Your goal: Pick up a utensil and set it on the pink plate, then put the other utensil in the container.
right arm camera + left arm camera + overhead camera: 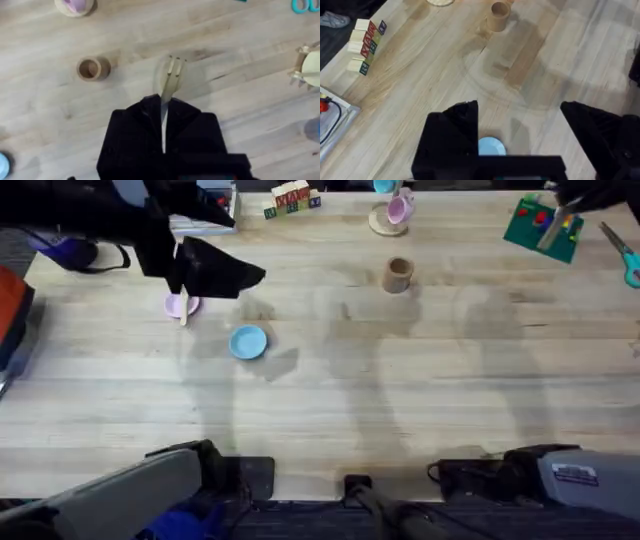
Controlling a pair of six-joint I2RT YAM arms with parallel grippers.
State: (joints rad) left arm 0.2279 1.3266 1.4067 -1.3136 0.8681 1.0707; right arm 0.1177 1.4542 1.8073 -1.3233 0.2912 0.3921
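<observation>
Wooden fork is clamped by its thin handle in the right end effector, prongs pointing away from the fingers, held above the counter near the cylindrical wooden cup. Spoon lies across the round pink plate. Left end effector is spread open above the blue plate

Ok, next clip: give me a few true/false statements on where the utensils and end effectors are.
1. The right end effector grips the fork. True.
2. The fork is in the wooden cup. False: the cup looks empty and the fork is held above the table.
3. The spoon lies on the blue plate. False: it lies on the pink plate.
4. The left end effector is open. True.
</observation>
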